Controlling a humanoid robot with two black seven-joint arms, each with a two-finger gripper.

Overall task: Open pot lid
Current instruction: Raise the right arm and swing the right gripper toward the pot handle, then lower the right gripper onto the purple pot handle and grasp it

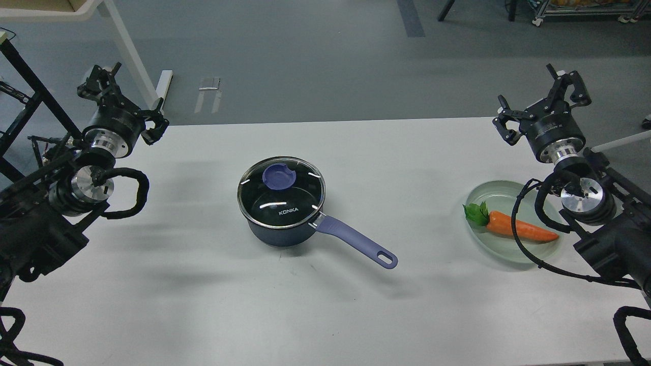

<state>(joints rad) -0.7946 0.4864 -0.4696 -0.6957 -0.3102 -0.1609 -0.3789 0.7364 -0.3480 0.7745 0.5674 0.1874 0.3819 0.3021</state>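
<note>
**Lifting the lid starts at the knob**

Reaching from above suits the flat purple knob (279, 176) best, I judge. The lid (281, 192), smooth clear glass in a steel rim, sits on the pot (285, 231) mid-table. Left gripper (127, 99) and right gripper (541, 99) hang spread, empty, well apart from it.

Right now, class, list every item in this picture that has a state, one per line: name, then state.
lid: on the pot, closed, untouched.
pot: upright on the table, covered, handle pointing lower right.
plate: flat on the table, holding the carrot.
carrot: lying on its side in the plate.
left gripper: open, empty, raised at the table's left end.
right gripper: open, empty, raised at the table's right end.
</note>
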